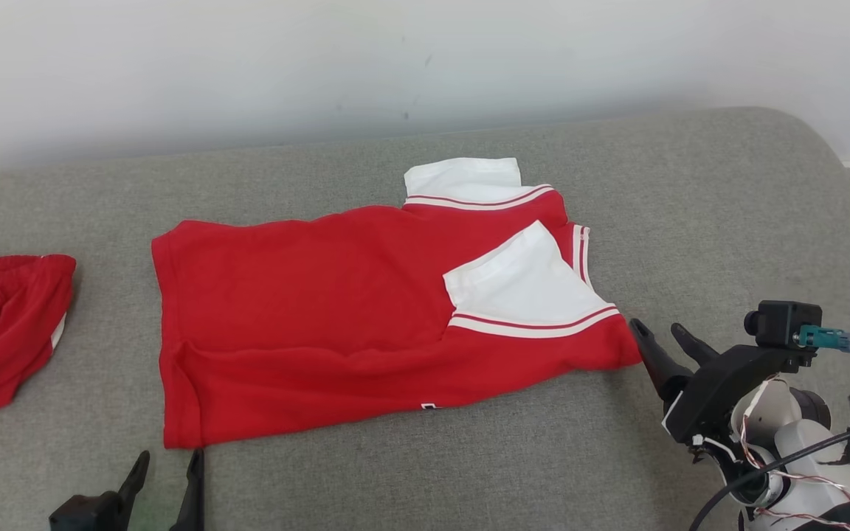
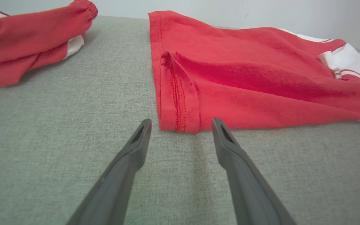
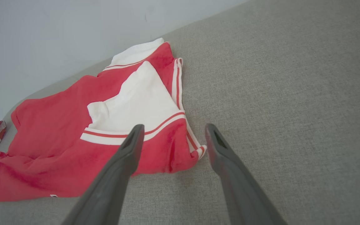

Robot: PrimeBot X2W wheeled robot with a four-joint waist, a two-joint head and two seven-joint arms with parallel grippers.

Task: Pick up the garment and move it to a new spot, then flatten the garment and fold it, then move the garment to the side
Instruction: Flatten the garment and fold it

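Red garment [image 1: 307, 310]: lies folded near the middle of the grey cushion [image 1: 469, 472], hem toward the robot's left, white collar and white striped sleeves toward its right, one long edge doubled over along the near side. Left gripper [image 2: 181, 121]: sits low over the cushion just before the near hem corner, fingers spread wide to either side of that corner, holds nothing; touching the cloth or not, cannot tell. Right gripper [image 3: 174, 126]: hangs at the garment's opposite near corner, just beside the striped sleeve edge, fingers likewise parted and empty, one finger over the red cloth in the right wrist view, the other over bare cushion. Second red garment [image 1: 4, 332] with white trim: lies bunched at the cushion's far left, well apart from the folded one. Pale wall [image 1: 395, 59]: rises behind the cushion's far edge.
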